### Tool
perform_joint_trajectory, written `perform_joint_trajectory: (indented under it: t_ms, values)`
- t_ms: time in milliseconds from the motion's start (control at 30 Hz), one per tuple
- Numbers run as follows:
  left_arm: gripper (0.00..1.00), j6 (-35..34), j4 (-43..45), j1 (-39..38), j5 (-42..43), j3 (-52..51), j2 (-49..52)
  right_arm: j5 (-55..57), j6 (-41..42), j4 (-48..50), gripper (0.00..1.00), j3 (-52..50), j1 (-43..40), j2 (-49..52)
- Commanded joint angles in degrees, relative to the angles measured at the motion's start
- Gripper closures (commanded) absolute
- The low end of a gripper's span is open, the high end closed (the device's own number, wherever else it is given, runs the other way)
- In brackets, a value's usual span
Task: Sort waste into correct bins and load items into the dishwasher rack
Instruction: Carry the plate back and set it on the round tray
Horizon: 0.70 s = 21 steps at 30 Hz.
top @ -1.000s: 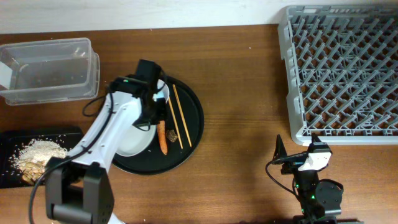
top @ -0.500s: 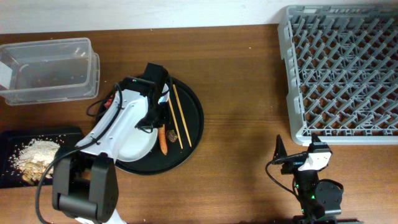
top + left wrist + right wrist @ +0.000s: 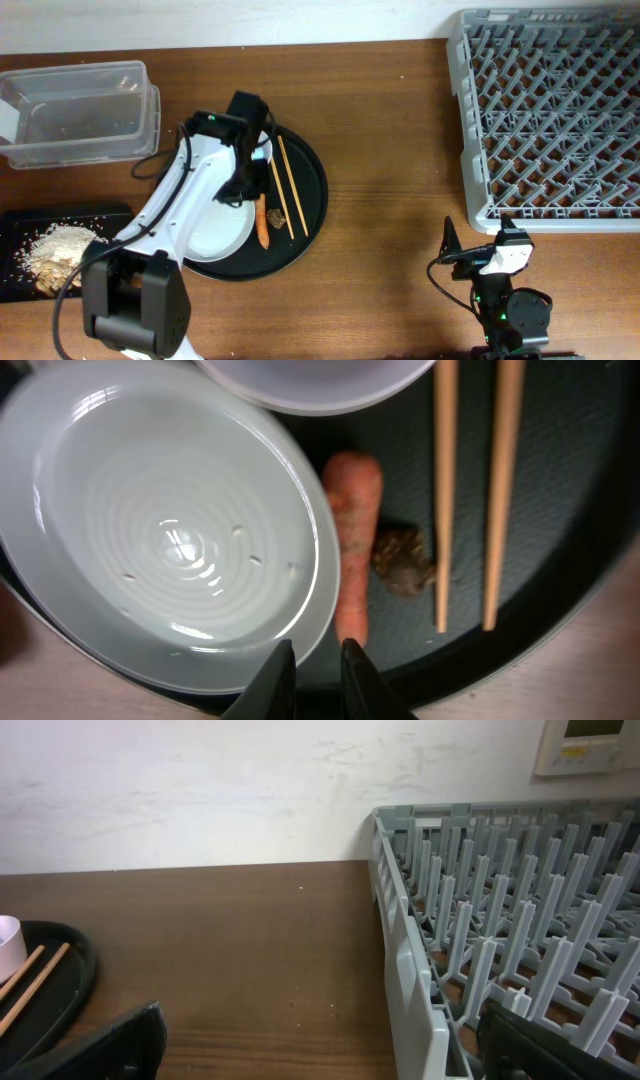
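Note:
My left gripper (image 3: 247,150) hangs over the round black tray (image 3: 305,225); in the left wrist view its fingers (image 3: 310,680) are nearly together with nothing between them, just past the white plate's (image 3: 170,540) rim. The plate (image 3: 215,225) is empty. The orange carrot (image 3: 352,540) lies beside it, with a small brown bit (image 3: 403,560) and the wooden chopsticks (image 3: 470,490) to the right. A pale round bowl or cup (image 3: 310,380) sits at the top edge. My right gripper (image 3: 490,262) is open and empty, low near the grey rack (image 3: 550,120). The wrapper and tissue are out of view.
The clear tub (image 3: 80,110) stands at the back left. The black bin (image 3: 20,225) at the front left holds beige rice scraps (image 3: 60,245). The rack's near wall (image 3: 410,970) stands close on the right of my right gripper.
The left arm has shifted slightly over the tray's upper left; its gripper stays above the plate's far edge. The right arm has not moved.

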Motion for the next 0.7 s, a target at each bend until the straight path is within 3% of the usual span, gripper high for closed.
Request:
perform_joint_trajectory:
  t_ms: [0, 33, 100, 167, 200, 667]
  values:
    - [0.83, -0.24, -1.27, 0.02, -0.46, 4.2, 0.33, 0.5, -0.42, -0.28, 0.02, -0.28, -0.35, -0.28]
    - [0.7, -0.26, -1.22, 0.02, -0.15, 4.26, 0.33, 0.5, -0.42, -0.28, 0.02, -0.28, -0.35, -0.28]
    - [0.26, -0.24, -1.27, 0.02, 0.81, 4.24, 0.33, 0.5, -0.42, -0.28, 0.02, -0.28, -0.35, -0.28]
    - [0.07, -0.26, -1.25, 0.02, 1.09, 4.24, 0.33, 0.5, -0.42, -0.28, 0.02, -0.28, -0.35, -0.28]
    - [0.03, -0.26, -1.2, 0.02, 1.09, 4.24, 0.33, 0.5, -0.42, -0.28, 0.02, -0.28, -0.35, -0.28]
    - [0.01, -0.26, 1.16, 0.04, 1.07, 4.24, 0.33, 0.5, -0.42, -0.28, 0.02, -0.28, -0.35, -0.28]
